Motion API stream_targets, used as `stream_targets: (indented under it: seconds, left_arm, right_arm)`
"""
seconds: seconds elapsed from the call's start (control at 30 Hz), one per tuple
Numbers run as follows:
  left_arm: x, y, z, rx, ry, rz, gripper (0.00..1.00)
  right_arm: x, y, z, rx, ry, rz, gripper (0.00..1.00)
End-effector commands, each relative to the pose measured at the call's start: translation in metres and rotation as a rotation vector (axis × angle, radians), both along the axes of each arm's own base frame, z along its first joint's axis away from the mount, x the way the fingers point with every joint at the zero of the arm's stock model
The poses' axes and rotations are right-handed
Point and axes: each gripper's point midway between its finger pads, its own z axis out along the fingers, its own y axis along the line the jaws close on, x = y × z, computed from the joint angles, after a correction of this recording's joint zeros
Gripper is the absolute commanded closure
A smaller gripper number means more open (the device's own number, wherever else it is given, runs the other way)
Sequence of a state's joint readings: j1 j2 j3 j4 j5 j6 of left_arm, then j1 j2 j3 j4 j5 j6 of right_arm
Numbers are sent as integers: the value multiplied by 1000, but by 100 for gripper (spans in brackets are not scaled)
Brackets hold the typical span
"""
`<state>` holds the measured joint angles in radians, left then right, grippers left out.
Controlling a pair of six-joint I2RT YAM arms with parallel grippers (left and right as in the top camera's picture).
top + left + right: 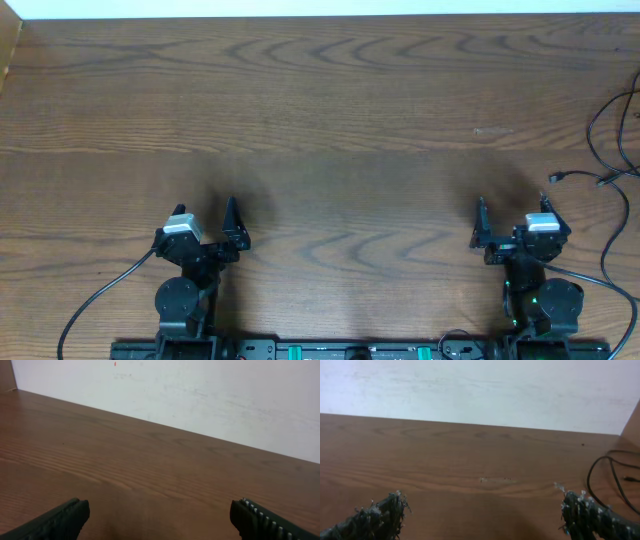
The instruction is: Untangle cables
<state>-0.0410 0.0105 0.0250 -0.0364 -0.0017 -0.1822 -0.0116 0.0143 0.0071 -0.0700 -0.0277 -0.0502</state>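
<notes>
Along the right edge of the wooden table (320,110), can see the cables (591,132): thin black cords lying loose in open curves on the wood and running off the side of the overhead view. Can make out small plug ends (557,177) resting on the wood near the right gripper (513,215), a little beyond it and to its outer side, not touching it. Cannot tell from above how many cords, nor whether crossed or knotted.

Looking through the right wrist camera, find a dark loop of cord flat on the table at the far right, ahead of and outside the rough-textured fingers (582,512). Jaws of the right gripper spread as wide as can be, gripping nothing, with only bare wood grain between them.

Over on the other side, find the left gripper (206,215) near the front of the table, well apart from the cables. Jaws likewise spread wide and closed on nothing, seen from the left wrist camera as two dark tips in the lower corners, with plain wood ahead and a white wall (200,395) behind
</notes>
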Motion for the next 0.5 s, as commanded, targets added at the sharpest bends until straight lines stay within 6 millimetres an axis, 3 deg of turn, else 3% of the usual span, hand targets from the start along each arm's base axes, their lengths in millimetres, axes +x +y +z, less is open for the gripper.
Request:
stream_targets:
  seconds: [0.0, 0.47]
  left_arm:
    - [-1, 2, -17, 20, 50, 10, 5]
    - [-1, 2, -17, 20, 50, 10, 5]
  right_arm:
    - [0, -6, 0, 65, -3, -45, 1]
    - [0, -8, 1, 116, -6, -56, 1]
